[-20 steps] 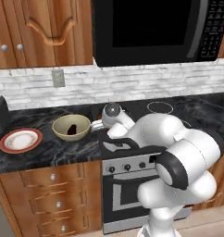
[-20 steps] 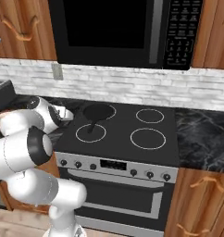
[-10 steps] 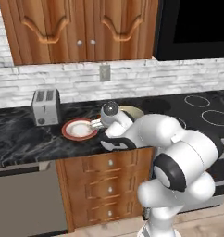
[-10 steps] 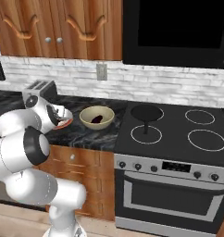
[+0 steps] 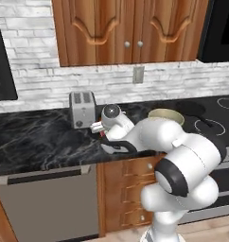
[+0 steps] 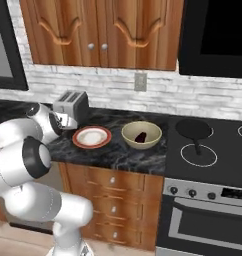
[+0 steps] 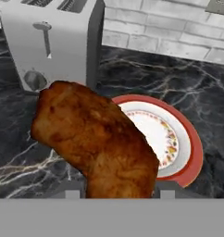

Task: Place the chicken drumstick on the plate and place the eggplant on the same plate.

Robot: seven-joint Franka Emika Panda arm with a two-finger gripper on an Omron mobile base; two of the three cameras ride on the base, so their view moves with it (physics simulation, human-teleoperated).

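**Q:** As seen in the hand view, how does the chicken drumstick (image 7: pixel 97 143) lie?

**A:** Long axis from 10 to 5 o'clock, clamped in the gripper (image 7: pixel 116 192), just before the toaster (image 7: pixel 49 41).

**Q:** Containers?

**A:** Plate (image 7: pixel 190 152), at 3 o'clock, bare; tan bowl (image 6: pixel 141 134) holds the dark eggplant (image 6: pixel 140 136).

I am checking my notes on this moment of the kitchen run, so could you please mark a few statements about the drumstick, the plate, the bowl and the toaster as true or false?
1. The gripper holds the chicken drumstick. True.
2. The drumstick already lies on the plate. False: it is still in the gripper, and the plate has nothing on it.
3. The eggplant lies in the tan bowl. True.
4. The toaster stands to the right of the stove. False: it stands left of the plate, far from the stove.
5. The plate has a plain blue rim. False: the rim is red-orange.
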